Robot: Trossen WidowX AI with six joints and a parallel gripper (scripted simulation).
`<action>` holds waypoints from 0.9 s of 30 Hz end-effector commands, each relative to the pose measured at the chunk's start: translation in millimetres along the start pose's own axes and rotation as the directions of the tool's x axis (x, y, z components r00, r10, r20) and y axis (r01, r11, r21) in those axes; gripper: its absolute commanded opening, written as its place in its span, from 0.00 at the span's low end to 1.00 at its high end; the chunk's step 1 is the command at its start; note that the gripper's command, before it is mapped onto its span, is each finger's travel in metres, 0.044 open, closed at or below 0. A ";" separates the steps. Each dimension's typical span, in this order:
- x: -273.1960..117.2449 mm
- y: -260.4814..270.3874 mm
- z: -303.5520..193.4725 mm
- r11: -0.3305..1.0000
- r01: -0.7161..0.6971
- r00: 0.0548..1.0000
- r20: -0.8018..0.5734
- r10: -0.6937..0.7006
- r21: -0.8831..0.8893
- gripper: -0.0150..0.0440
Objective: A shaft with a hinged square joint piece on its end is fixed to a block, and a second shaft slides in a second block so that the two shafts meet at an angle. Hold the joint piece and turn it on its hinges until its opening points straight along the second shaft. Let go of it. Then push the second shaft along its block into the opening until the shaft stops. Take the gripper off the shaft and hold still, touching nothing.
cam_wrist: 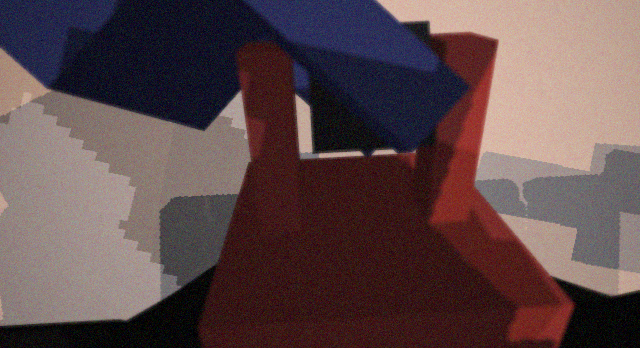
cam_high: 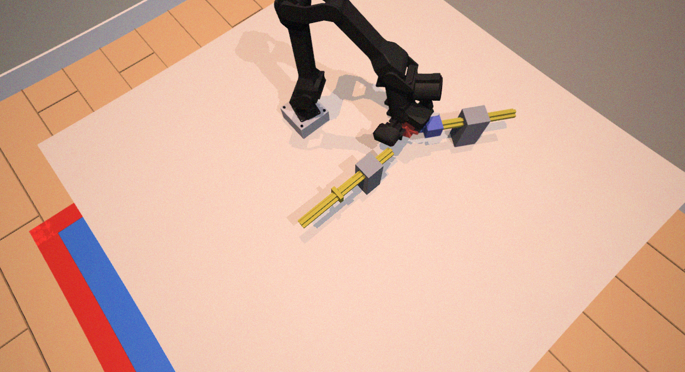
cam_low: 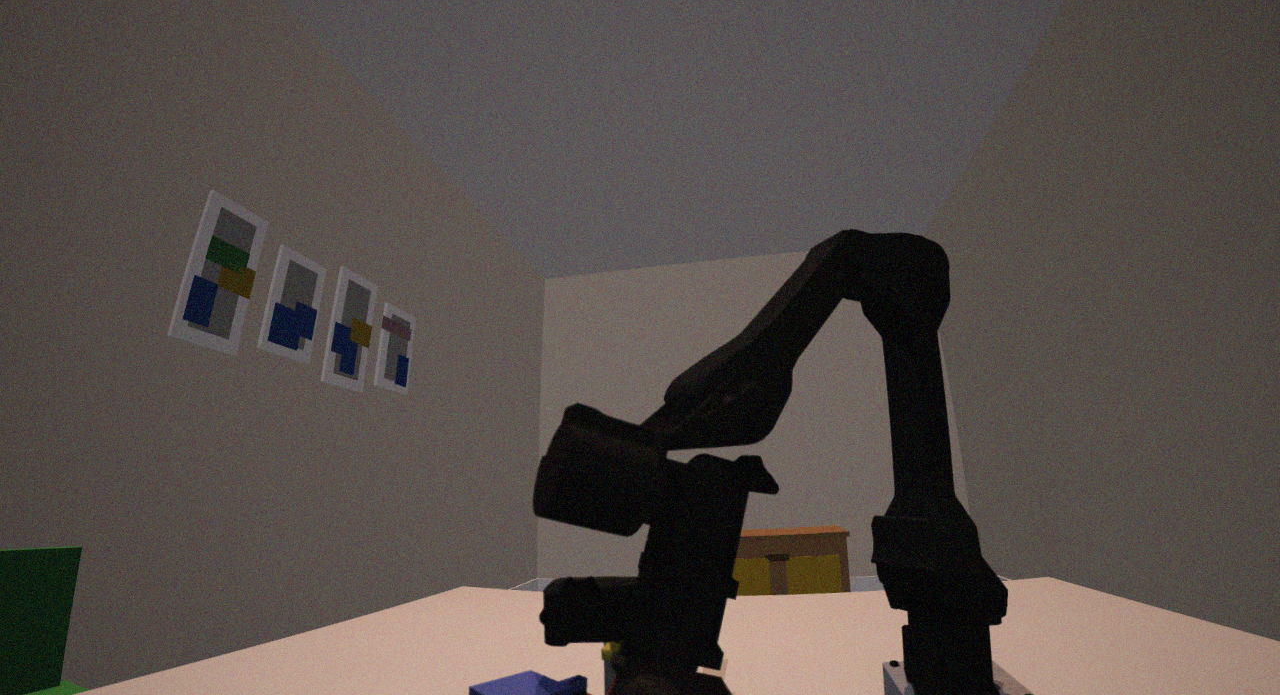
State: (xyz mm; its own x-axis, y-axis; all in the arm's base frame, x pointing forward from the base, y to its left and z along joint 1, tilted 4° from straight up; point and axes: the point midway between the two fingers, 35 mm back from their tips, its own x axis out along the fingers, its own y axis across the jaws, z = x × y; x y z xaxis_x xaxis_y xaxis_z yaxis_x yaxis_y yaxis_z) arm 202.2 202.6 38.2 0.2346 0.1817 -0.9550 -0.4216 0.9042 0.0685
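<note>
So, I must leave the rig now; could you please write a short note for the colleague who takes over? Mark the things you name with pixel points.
Gripper [cam_high: 404, 130]: shut on the red joint piece [cam_high: 410, 129] [cam_wrist: 345, 248].
Fixed side: the joint piece is hinged to a blue part [cam_high: 433, 126] [cam_low: 528, 684] [cam_wrist: 200, 53] on the first shaft [cam_high: 502, 115], which sits in its gray block [cam_high: 474, 115].
Sliding side: the second shaft [cam_high: 318, 212] runs through the other gray block [cam_high: 369, 165]; its near end is outside the joint piece.
Done: joint piece gripped. Whether its opening is lined up, I cannot tell.
Left: confirm alignment, let go, push the second shaft in until it stops, withdraw and hold still.
</note>
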 end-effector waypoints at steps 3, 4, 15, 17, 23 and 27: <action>0.2 -0.1 0.0 1.000 0.000 1.000 0.000 0.000 -0.004 0.56; 0.2 -0.1 0.0 1.000 0.000 1.000 0.000 0.000 -0.004 0.56; 0.0 0.0 0.0 1.000 0.000 1.000 0.000 0.000 0.000 0.50; 0.0 0.0 0.0 1.000 0.000 1.000 0.000 0.000 0.000 0.50; 0.0 0.0 0.0 1.000 0.000 1.000 0.000 0.000 0.000 0.33; 0.0 0.0 0.0 1.000 0.000 1.000 0.000 0.000 0.000 0.25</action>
State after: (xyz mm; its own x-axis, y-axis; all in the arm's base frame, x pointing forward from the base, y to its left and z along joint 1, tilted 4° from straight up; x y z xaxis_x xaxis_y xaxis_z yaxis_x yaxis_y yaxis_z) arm 202.2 202.6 38.2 0.2345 0.1817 -0.9550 -0.4217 0.9042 0.0685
